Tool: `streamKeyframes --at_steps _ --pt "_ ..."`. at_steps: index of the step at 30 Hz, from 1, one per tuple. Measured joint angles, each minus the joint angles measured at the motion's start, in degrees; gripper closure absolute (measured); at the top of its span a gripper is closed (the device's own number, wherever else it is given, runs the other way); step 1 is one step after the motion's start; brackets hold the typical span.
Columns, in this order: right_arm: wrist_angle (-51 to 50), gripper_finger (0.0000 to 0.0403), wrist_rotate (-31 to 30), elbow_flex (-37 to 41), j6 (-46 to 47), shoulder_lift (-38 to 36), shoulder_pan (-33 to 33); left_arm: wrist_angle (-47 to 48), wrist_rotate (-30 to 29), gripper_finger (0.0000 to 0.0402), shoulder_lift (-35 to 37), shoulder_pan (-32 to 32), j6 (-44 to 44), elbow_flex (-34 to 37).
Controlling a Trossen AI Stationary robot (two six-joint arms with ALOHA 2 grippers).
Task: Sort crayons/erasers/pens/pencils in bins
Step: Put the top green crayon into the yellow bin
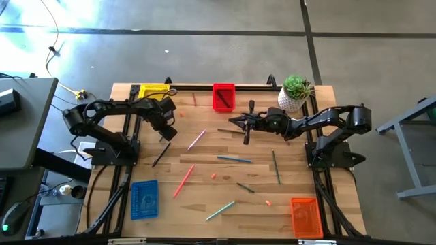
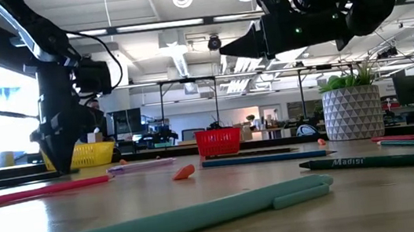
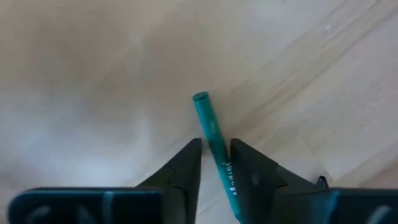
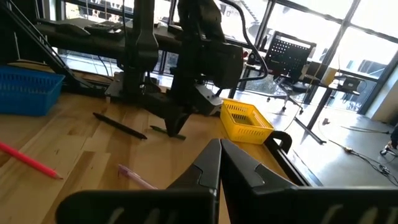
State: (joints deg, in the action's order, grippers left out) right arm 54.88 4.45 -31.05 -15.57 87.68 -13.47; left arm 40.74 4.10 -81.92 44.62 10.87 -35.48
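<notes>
Left pincer [image 3: 216, 163]: down at far-left worktop [image 1: 204, 197] beside yellow bin [image 1: 154, 90], fingers closing around teal crayon [image 3: 210, 124]; grasp step.
Next: lift, carry to a bin.
Right pincer [image 1: 235, 121]: shut, empty, raised near red bin [image 1: 223, 96].

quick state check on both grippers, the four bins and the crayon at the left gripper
left gripper: down at the table, fingers either side of the crayon
green crayon: flat on the wood
right gripper: shut, empty, raised
yellow bin, red bin, blue bin, orange bin: upright
</notes>
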Motion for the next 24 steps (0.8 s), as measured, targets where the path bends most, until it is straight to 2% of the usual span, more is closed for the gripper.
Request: streamKeyframes --at_steps 4,8,24 --pt "0.3 0.0403 0.0 0.0 0.0 0.0 0.0 -0.4 0.4 0.0373 -0.3 -0.1 -1.6 -1.5" --pt "0.7 0.0403 -0.1 0.0 -0.2 0.0 0.0 -0.1 0.4 0.039 -0.2 -0.1 -2.2 -3.2" --pt "0.0 0.0403 -0.2 0.0 -2.5 0.0 0.0 4.0 -2.0 0.0387 -0.1 -2.4 -2.1 -9.1"
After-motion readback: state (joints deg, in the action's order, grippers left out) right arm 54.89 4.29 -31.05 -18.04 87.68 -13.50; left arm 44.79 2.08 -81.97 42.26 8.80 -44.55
